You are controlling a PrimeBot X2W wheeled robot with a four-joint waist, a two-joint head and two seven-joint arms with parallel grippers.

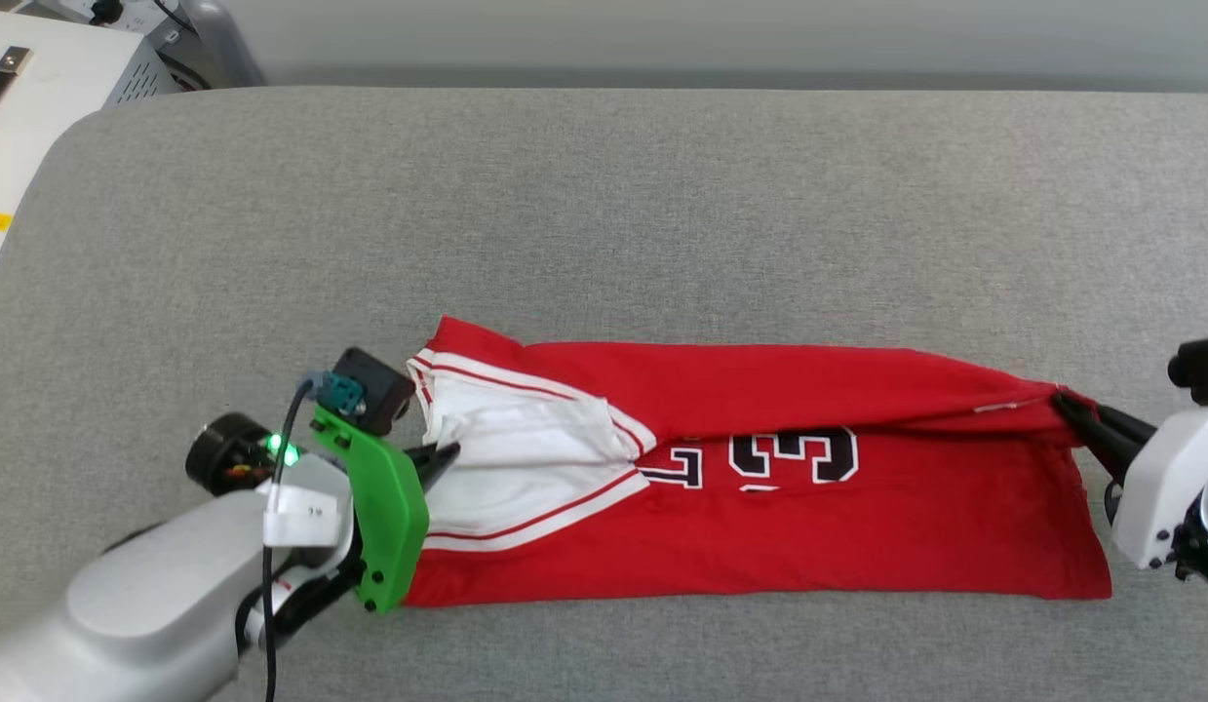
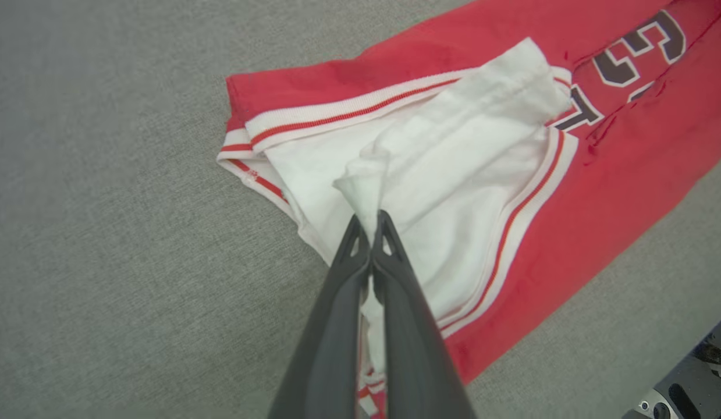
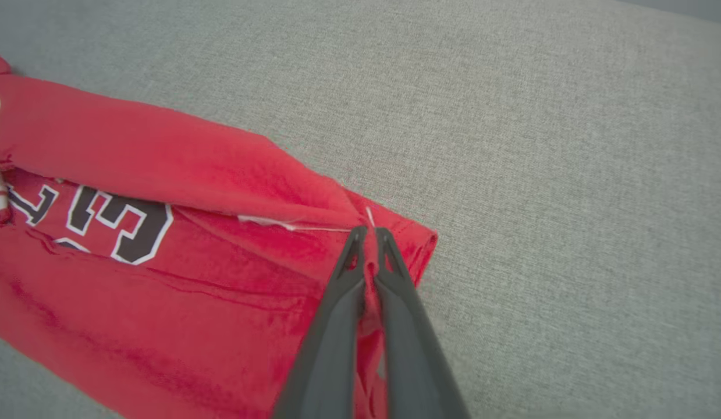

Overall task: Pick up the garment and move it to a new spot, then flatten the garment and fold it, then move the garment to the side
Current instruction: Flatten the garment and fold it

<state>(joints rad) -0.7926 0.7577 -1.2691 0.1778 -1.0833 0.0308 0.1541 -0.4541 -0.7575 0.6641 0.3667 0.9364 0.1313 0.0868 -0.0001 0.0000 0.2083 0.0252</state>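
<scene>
Across the near half of the grey fabric surface, the garment lies as a long folded band.
At its white-sleeved left end, the left gripper has its jaws clenched on a pinch of white cloth; at its red far corner, near the surface's right edge, the right gripper is clamped on the hem.
</scene>
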